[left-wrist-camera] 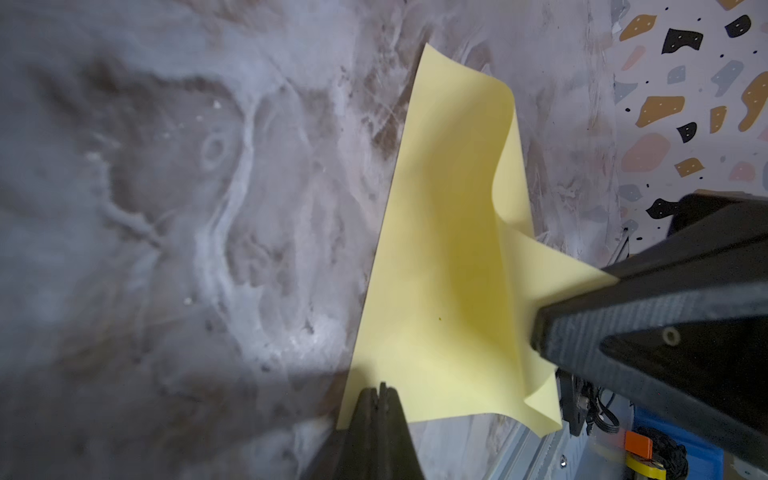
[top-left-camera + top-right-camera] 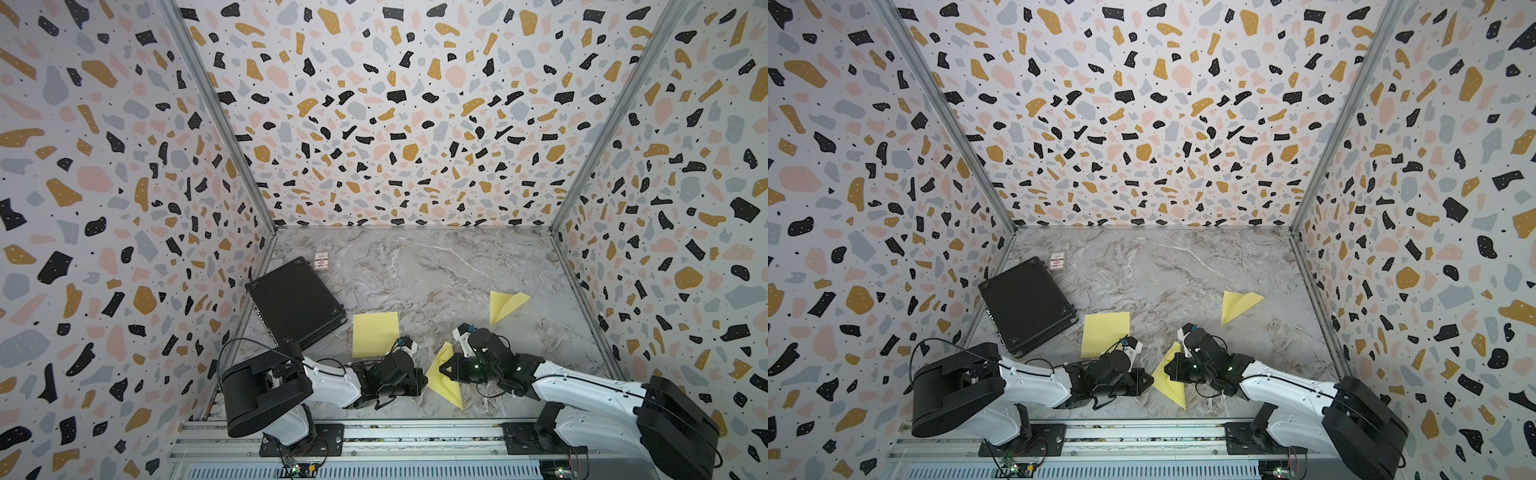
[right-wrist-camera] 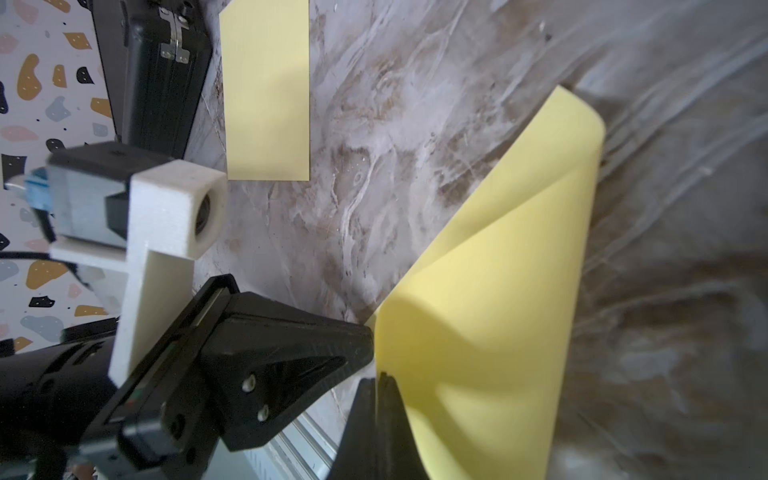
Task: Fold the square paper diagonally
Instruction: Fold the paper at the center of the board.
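Observation:
The square paper (image 2: 449, 392) is a pale yellow sheet near the table's front edge, between my two arms. It is lifted and bowed, with one part curling over (image 1: 505, 137). My left gripper (image 1: 380, 388) is shut on the sheet's edge close to one corner. My right gripper (image 3: 381, 378) is shut on the opposite side of the same paper (image 3: 498, 291). In both top views the two gripper tips face each other closely, the left gripper (image 2: 424, 380) on the left and the right gripper (image 2: 442, 369) on the right. The pinched spots are hidden by the fingers.
A second yellow sheet (image 2: 375, 334) lies flat just behind my left arm. A folded yellow paper (image 2: 505, 305) rests at the back right. A black case (image 2: 297, 307) sits against the left wall, with a small card pack (image 2: 322, 261) behind it. A metal rail (image 2: 415, 432) borders the front.

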Robot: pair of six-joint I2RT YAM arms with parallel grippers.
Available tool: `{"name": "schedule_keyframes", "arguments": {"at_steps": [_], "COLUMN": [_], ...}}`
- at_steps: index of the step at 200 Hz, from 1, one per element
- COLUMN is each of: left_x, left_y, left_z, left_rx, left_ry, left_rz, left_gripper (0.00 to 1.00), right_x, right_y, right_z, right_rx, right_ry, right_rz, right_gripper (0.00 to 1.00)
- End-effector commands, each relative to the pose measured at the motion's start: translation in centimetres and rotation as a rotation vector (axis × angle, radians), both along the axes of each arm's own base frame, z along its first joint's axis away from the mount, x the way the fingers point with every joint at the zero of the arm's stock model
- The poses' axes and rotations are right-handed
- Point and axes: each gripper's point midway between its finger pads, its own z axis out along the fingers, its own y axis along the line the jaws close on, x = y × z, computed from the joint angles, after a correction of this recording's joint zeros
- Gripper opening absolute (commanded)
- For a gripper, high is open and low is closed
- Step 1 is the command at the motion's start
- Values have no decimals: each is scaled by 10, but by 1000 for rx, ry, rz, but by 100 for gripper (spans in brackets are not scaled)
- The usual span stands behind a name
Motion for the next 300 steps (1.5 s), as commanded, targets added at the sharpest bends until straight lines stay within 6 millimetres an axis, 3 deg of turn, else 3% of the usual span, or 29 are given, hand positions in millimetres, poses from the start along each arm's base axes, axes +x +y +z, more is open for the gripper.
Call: {"name": "schedule_keyframes", "arguments": {"at_steps": [1,58,137,230,300], "left_x": [-19,-20,-21,-22,-23], "left_y": [36,40,41,40,41], "left_z": [-45,-50,-54,-57,-59], "left_rx": [177,183,190,188,195], "left_ry": [92,99,107,116,119], "left_rz": [3,9,12,9,10], "left_gripper": [0,0,0,0,0], "right_x": [10,10,-3,-6,-8], "right_y": [10,18,13,10,12], "right_z": [4,-16,-33,-38,-28], "right_rx": [36,17,-26,-35,-13], "right_ry": [-26,3,43,58,45], "right_rz": [-37,-30,19,20,34], "right_gripper": [0,0,0,0,0]}}
